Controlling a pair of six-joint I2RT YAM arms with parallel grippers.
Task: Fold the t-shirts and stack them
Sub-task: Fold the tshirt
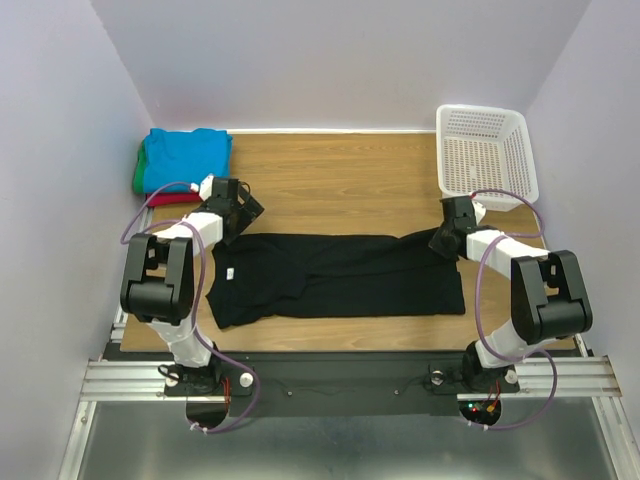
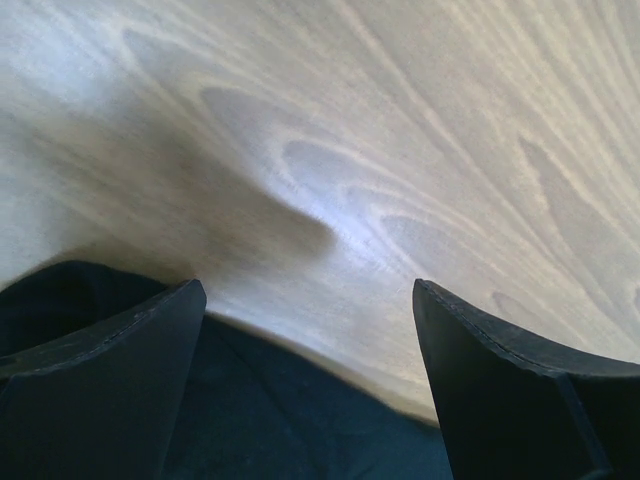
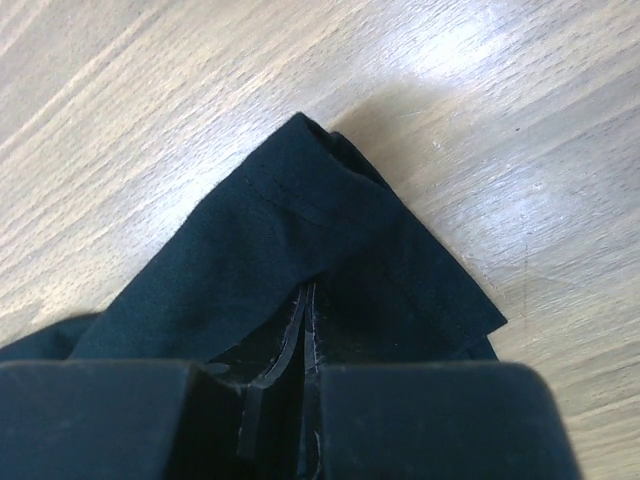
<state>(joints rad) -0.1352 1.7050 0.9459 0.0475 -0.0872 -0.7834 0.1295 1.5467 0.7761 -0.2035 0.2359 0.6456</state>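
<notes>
A black t-shirt [image 1: 340, 275] lies spread lengthwise on the wooden table, with a small white label [image 1: 229, 271] near its left end. My left gripper [image 1: 236, 212] is open at the shirt's far left corner; in the left wrist view its fingers [image 2: 110, 370] straddle the black cloth edge [image 2: 290, 420] low over the wood. My right gripper [image 1: 447, 236] is shut on the shirt's far right corner, and the pinched black fold [image 3: 300, 230] pokes out past the closed jaws. A folded stack with a turquoise-blue shirt [image 1: 185, 155] over green and red ones [image 1: 165, 197] sits at the far left.
A white lattice basket [image 1: 485, 150] stands at the far right corner. Lavender walls enclose the table on three sides. Bare wood [image 1: 340, 185] lies between the shirt and the back wall.
</notes>
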